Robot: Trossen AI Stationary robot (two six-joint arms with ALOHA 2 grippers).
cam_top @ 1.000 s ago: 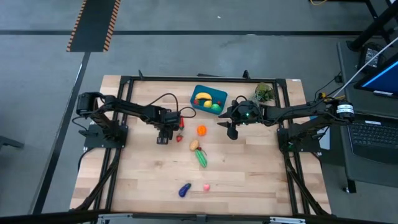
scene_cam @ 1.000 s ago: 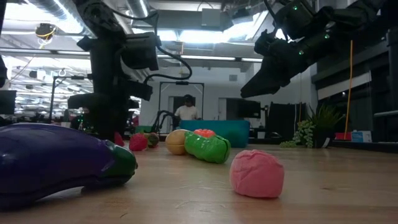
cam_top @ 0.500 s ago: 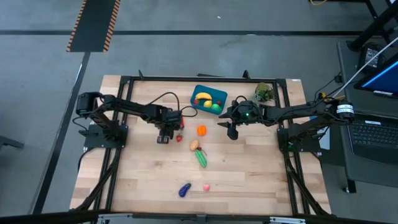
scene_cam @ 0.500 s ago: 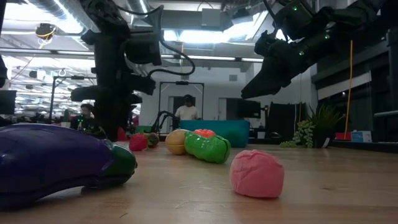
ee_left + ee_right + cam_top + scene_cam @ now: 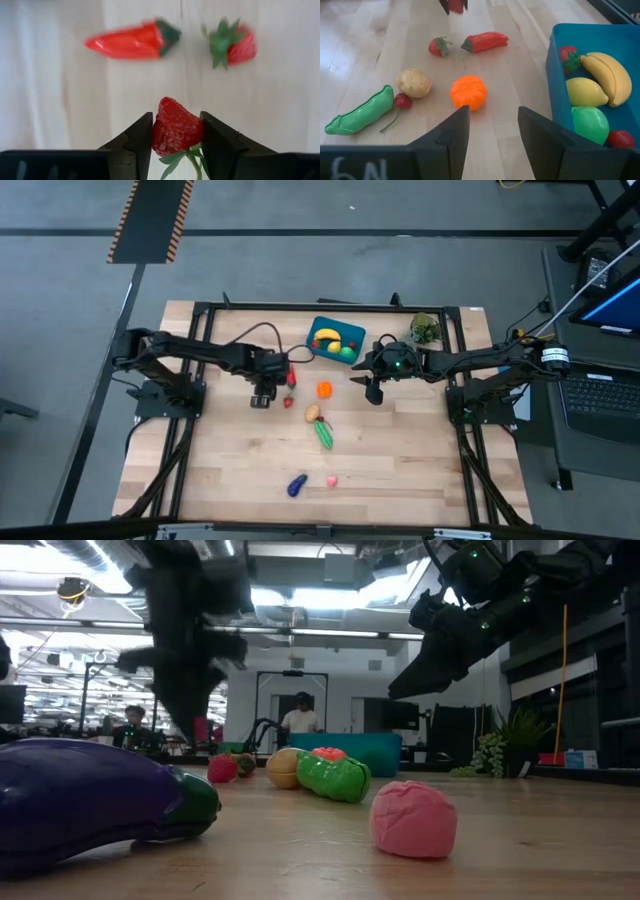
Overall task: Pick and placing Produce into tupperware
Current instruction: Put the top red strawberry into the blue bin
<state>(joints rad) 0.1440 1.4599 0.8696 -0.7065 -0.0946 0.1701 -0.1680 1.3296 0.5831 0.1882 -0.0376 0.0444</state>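
**A:** Your left gripper is clamped on a strawberry, lifted clear of the surface. The tupperware sits at about two o'clock from it in the high view, near the far edge. Carry the berry across on that line and keep it above the tub's rim before you let go.

**B:** Anything in the way?

**A:** A red pepper and a second strawberry lie on the surface just ahead of the gripper; stay high enough to pass over them. The tub already holds a banana, a lemon, a green fruit and two small red pieces, so aim for the bare corner rather than dropping onto the pile.

**B:** And the right arm?

**A:** The right gripper hovers open and empty just beside the tub, at roughly four o'clock from it. Approach from the tub's left side and you keep well apart from it.

**B:** What can't you make out?

**A:** In the low view the left arm is smeared, so its height over the surface is only a guess, probably modest. The tub's far wall is cut off in the right wrist view, and the eggplant blocks the near left of the low view.
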